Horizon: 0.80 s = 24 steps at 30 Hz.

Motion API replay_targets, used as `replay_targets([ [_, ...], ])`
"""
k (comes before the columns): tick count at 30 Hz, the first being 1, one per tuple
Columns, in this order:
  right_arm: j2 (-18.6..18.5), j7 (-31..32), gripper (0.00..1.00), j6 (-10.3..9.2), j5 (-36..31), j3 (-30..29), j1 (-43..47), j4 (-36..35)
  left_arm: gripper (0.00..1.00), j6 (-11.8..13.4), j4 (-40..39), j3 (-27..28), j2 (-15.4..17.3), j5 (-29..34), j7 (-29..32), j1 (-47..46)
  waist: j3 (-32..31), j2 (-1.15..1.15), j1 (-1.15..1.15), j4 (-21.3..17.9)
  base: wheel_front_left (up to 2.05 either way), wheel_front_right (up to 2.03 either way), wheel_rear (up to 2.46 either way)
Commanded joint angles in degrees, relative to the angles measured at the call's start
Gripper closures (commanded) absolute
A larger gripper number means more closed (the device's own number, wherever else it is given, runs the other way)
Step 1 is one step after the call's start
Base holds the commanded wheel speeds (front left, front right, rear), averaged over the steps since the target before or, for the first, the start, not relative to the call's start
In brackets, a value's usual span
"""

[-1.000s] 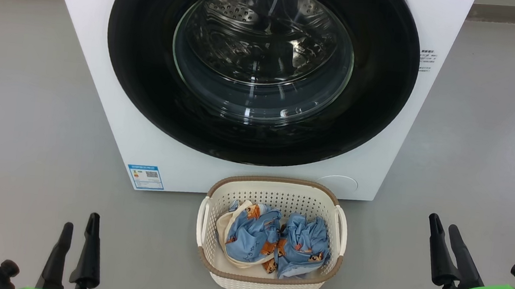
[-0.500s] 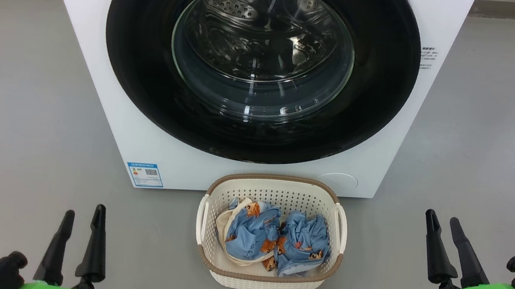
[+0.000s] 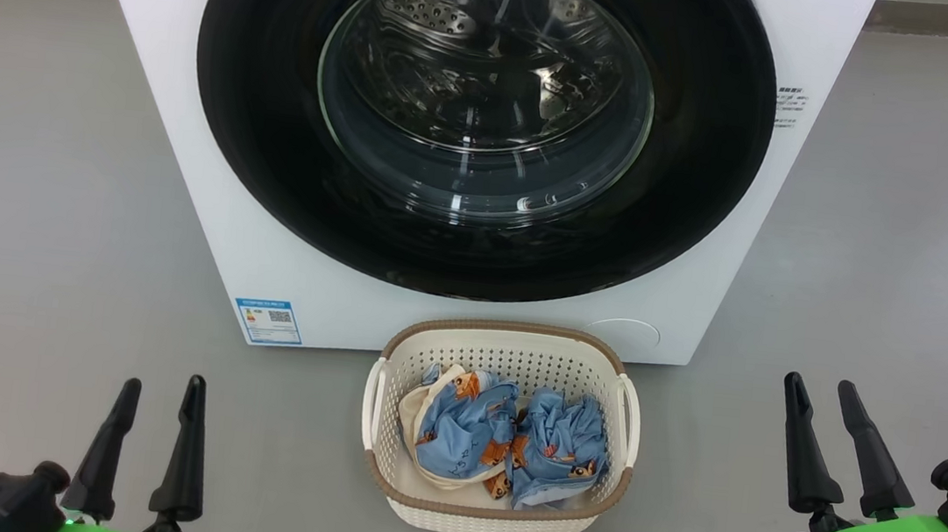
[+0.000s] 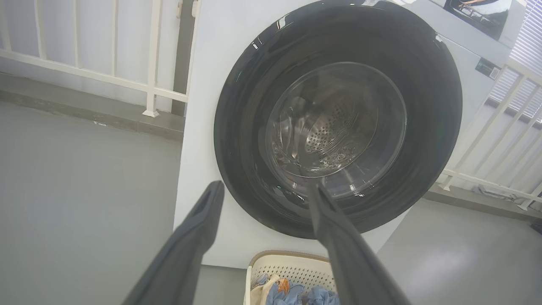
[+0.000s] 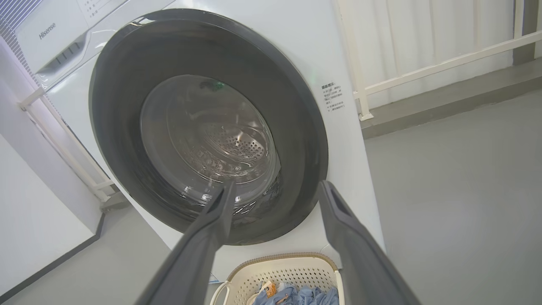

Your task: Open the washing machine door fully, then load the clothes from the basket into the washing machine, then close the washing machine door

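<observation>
Left gripper [image 3: 164,383] and right gripper [image 3: 820,383] hang low, fingers spread wide, empty. An arm reaching forward could clip the basket [image 3: 511,331], clothes [image 3: 500,441] inside, which sits between them, just before the washer [image 3: 162,48]. Fingers may also slip off the glossy door [image 3: 266,147]. That door, shut, lies beyond and above both grippers, centred between them.

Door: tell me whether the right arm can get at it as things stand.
Probably yes. The right gripper hangs open, low and right of the shut door, with only floor between them. The basket stands under the door's middle, off that line. Reach itself can't be judged.
</observation>
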Motion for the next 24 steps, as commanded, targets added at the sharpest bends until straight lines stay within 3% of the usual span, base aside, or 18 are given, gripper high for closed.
replay_targets([
  [1,-0.95,-0.97,0.0,0.26,-2.09,0.85,-2.1,-1.84,0.0,-0.31,-1.85,1.59,1.18,2.4,-0.98,-2.88,0.03,0.0,0.0,0.05,0.0,0.0,0.0],
  [8,-0.97,-1.59,0.0,0.28,-5.36,0.62,-2.16,-2.22,0.0,-0.38,-1.92,1.64,1.29,5.88,-1.75,-3.07,0.39,0.0,0.0,0.1,0.0,0.0,0.0],
  [24,-0.75,-1.62,0.0,0.28,-5.51,-0.9,-1.78,-2.04,0.0,-0.38,0.43,3.2,0.89,6.45,-1.79,-3.61,0.84,0.0,0.0,-0.2,0.0,0.0,0.0],
])
